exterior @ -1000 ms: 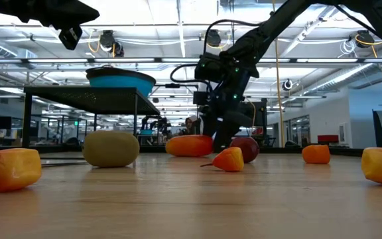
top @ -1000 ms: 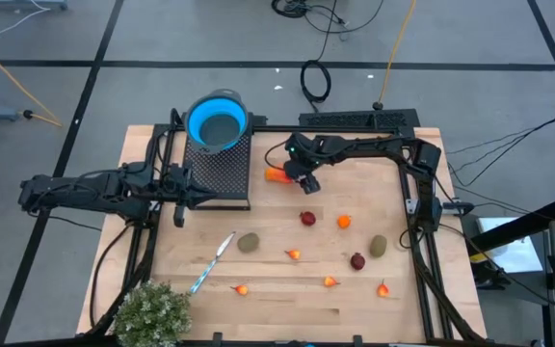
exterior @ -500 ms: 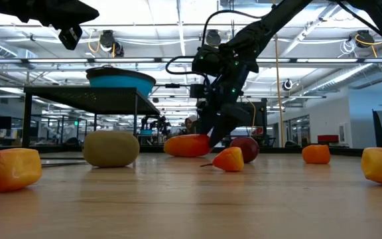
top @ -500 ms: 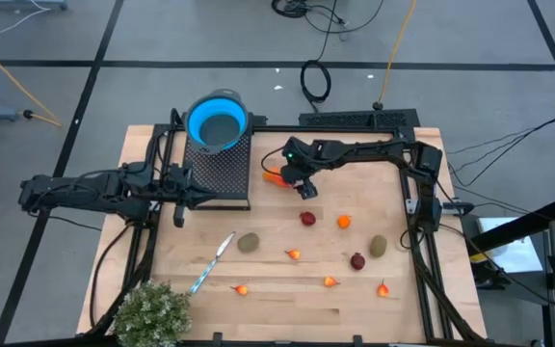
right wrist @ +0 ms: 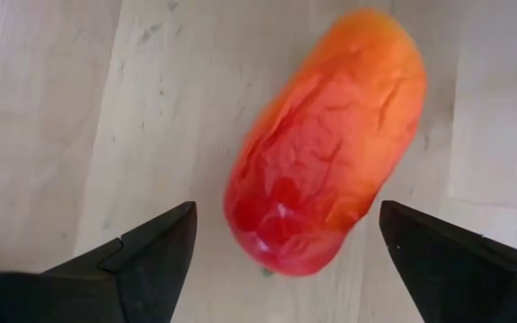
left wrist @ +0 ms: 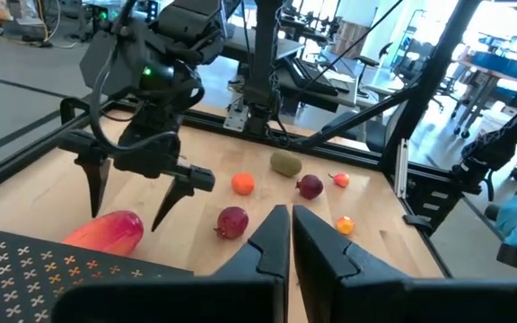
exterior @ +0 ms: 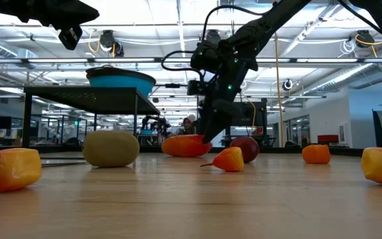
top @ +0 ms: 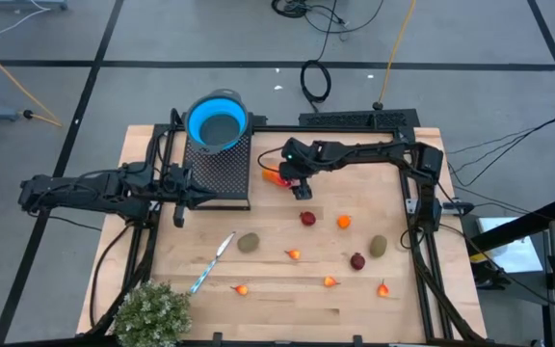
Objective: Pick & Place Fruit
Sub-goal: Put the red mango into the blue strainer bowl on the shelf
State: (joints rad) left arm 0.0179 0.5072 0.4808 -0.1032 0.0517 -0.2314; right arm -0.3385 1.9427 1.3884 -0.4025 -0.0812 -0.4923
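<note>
1. The right gripper (top: 279, 177) hangs over the far part of the table (top: 287, 299), just beside the dark mesh stand (top: 222, 172) that carries the blue bowl (top: 217, 120).
2. Its fingers (left wrist: 92, 184) are spread wide and hold nothing.
3. The long red-orange fruit (right wrist: 326, 148) lies on the wood directly below, between the two fingertips, with a gap showing on each side in the right wrist view.
4. In the low view the fingers reach down to the fruit's top; I cannot tell whether they touch it.
5. The other fruits, olive ovals (top: 249, 243), dark red balls (top: 307, 219) and small orange pieces (top: 343, 222), lie scattered nearer the table's front, well apart from this gripper.
6. The left gripper (left wrist: 290, 238) waits with fingers closed together, empty, at the stand's left side.
</note>
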